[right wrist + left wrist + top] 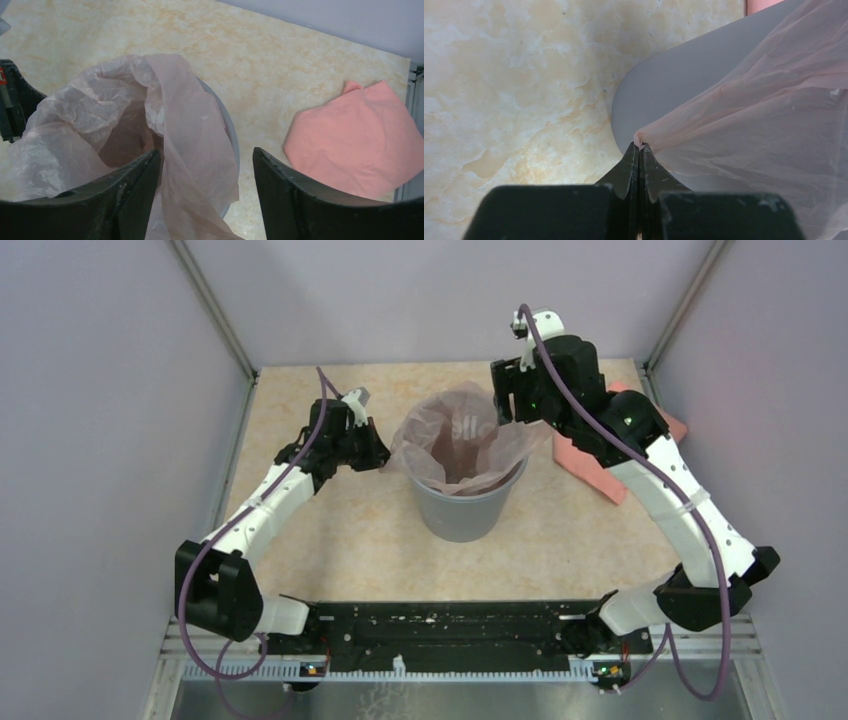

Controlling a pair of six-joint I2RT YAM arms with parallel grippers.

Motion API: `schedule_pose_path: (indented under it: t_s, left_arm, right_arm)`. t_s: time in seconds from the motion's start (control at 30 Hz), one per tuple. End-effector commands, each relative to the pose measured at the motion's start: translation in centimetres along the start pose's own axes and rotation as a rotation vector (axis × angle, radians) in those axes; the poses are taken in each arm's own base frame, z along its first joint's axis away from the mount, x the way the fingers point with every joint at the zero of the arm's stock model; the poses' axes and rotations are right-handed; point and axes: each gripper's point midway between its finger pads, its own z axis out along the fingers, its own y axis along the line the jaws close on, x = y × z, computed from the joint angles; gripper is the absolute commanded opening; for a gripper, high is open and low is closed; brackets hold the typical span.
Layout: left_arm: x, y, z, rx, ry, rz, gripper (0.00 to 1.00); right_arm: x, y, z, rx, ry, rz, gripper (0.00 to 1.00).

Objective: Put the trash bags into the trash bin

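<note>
Plain lilac-grey walls (pixel 90 420) on 3 sides; beige marble-look tabletop (pixel 340 540); alu corner posts (pixel 212 308).

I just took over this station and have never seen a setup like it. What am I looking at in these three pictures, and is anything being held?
Two robot arms are mounted on a metal rail in front of a marbled table. The wide picture looks down from above. The other two come from a camera on each wrist. The left gripper is shut on an edge of the thin pink trash bag, which sits in the grey trash bin and drapes over its rim. The right gripper is open above the bin's rim and holds nothing. A salmon folded bundle lies on the table to the right.
</note>
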Motion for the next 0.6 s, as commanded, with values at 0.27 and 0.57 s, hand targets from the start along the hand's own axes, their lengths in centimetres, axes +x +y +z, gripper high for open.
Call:
schedule_pose_path:
  t_s: [0.27, 0.57]
  left_arm:
    - [-2.3, -1.8, -0.6, 0.051, -0.062, 0.037, 0.00]
    - [-2.0, -2.0, -0.6, 0.064, -0.059, 0.030, 0.00]
  right_arm:
    - [-0.2, -1.7, 0.6, 0.095, -0.019, -0.007, 0.28]
    - [1.6, -5.3, 4.8, 0.242, 0.044, 0.012, 0.00]
